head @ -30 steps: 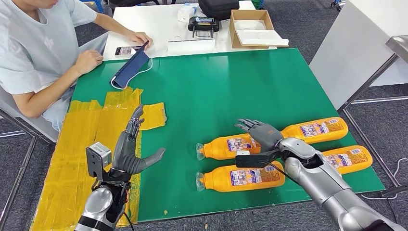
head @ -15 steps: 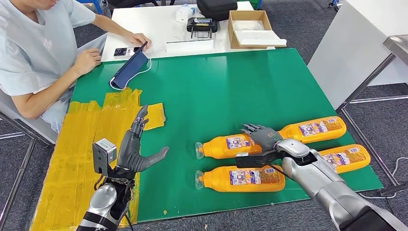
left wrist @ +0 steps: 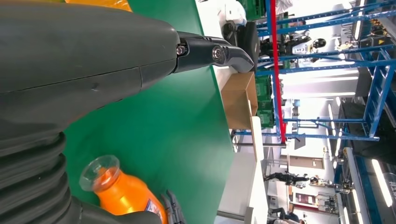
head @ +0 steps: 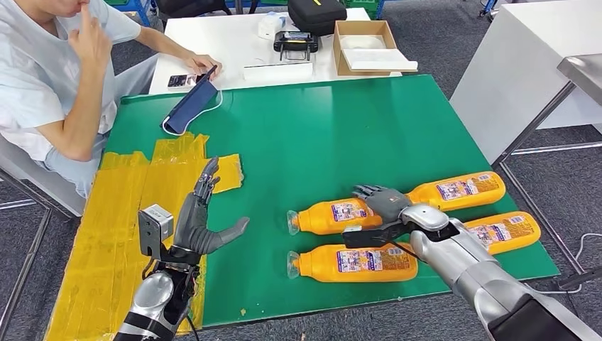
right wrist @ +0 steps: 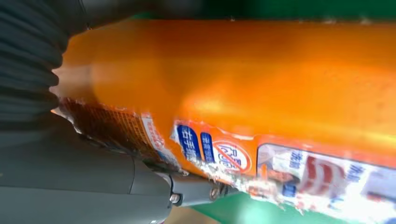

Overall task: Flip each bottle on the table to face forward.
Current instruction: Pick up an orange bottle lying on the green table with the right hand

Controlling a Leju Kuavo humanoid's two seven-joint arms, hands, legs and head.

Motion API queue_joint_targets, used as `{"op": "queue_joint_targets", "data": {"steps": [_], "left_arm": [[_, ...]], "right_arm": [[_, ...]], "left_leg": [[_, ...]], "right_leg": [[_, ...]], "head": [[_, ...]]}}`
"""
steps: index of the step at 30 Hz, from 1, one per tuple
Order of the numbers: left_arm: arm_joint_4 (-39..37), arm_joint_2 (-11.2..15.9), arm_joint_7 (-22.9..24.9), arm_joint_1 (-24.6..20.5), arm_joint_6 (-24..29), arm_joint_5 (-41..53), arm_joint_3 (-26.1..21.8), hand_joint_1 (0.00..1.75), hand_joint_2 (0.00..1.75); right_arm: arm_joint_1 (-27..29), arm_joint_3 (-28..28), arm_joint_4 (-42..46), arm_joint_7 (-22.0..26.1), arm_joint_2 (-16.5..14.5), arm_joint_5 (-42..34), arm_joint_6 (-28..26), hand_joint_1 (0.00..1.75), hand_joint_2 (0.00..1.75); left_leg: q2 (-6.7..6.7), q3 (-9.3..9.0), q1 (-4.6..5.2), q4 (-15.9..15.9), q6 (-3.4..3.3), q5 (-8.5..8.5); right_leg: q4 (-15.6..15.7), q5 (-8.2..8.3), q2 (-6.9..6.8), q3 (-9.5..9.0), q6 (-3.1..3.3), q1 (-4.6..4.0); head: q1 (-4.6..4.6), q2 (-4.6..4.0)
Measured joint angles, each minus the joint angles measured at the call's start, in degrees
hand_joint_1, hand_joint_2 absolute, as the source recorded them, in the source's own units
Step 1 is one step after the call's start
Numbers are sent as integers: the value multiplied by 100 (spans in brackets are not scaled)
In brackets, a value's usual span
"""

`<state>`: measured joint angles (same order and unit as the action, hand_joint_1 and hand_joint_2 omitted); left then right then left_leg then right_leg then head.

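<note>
- Currently the right hand (head: 384, 200) lies across the base end of the upper-left bottle (head: 334, 216), fingers draped over it; whether it actually grips cannot be told.
- Four orange bottles lie flat on the green worktop (head: 319, 128) at about 4 o'clock: that one, a front-left bottle (head: 355, 262), a far-right bottle (head: 461, 190) and a near-right bottle (head: 504, 231).
- At 8 o'clock the left hand (head: 199, 224) hovers over yellow tape (head: 121, 213), fingers spread, holding nothing.
</note>
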<state>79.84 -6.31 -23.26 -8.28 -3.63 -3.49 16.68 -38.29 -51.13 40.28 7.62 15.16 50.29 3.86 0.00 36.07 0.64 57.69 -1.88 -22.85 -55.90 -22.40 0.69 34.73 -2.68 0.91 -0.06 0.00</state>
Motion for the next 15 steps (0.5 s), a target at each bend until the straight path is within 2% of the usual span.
{"op": "queue_joint_targets", "data": {"steps": [10,15], "left_arm": [[-4,-13,40,24,0,-2,-2,0,175],[36,-35,119,84,0,69,-3,0,175]], "right_arm": [[185,67,34,-104,-117,332,-706,175,175],[529,367,315,-428,-254,905,-1519,175,175]], "left_leg": [[11,-1,-2,0,1,-1],[10,10,-7,0,3,-2]], "right_leg": [[-1,2,10,1,0,-5],[-2,1,9,9,1,-9]], "head": [[-1,0],[-1,0]]}}
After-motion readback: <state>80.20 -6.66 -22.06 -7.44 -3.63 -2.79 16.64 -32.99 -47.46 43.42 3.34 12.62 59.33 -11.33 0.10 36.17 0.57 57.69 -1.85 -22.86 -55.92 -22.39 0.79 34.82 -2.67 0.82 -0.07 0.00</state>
